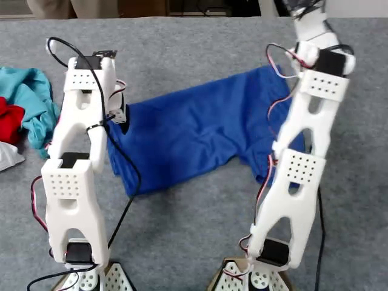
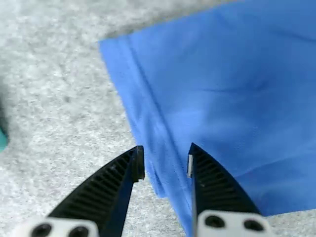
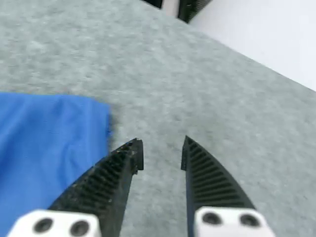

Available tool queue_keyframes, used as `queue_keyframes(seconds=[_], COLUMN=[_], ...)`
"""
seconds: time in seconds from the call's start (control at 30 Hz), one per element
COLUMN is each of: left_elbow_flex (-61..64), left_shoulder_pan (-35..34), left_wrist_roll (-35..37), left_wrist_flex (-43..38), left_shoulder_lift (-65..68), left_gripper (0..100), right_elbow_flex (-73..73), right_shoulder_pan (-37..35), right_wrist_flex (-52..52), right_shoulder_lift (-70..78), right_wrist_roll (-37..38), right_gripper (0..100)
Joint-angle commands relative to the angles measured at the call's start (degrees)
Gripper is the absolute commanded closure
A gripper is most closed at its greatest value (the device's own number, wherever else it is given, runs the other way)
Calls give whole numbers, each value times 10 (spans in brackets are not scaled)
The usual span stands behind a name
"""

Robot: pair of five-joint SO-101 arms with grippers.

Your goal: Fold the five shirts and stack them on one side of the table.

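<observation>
1 blue shirt [image 1: 200, 133], 3 bunched garments [image 1: 27, 97], 2 arms [image 1: 76, 176], 1 table [image 1: 182, 242]

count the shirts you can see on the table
4. A blue shirt lies spread mid-table; a teal shirt, a red shirt and a white shirt sit bunched at the high view's left edge. A fifth may be hidden there.

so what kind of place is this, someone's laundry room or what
More likely a robotics lab or test bench: the left arm and right arm are fixed side by side on a grey felt-covered table, with a blue shirt spread out and other garments heaped at one edge.
</observation>
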Motion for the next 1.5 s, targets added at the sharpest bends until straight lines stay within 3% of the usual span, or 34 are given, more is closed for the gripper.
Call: queue_keyframes(seconds=[0.0, 0.17, 0.5, 0.77, 0.97, 1.27, 1.47], left_elbow_flex=[4, 14, 8, -70, -106, -107, -101], left_shoulder_pan=[-5, 14, 14, 14, 16, 15, 15], left_wrist_roll=[-3, 4, 88, 96, 91, 91, 95], left_wrist_flex=[5, 1, -71, -33, -20, -20, -19], left_shoulder_lift=[-5, 3, 79, 82, 85, 85, 85], left_gripper=[843, 843, 843, 844, 984, 953, 822], right_elbow_flex=[-31, -31, -31, -31, -30, -30, -30], right_shoulder_pan=[26, 33, 34, 33, 33, 33, 32], right_wrist_flex=[1, -1, -3, -3, -3, -3, -3], right_shoulder_lift=[-70, -75, -73, -72, -72, -72, -72], right_wrist_roll=[-4, -4, -4, -3, -3, -3, -3], right_gripper=[864, 864, 864, 864, 864, 864, 864])
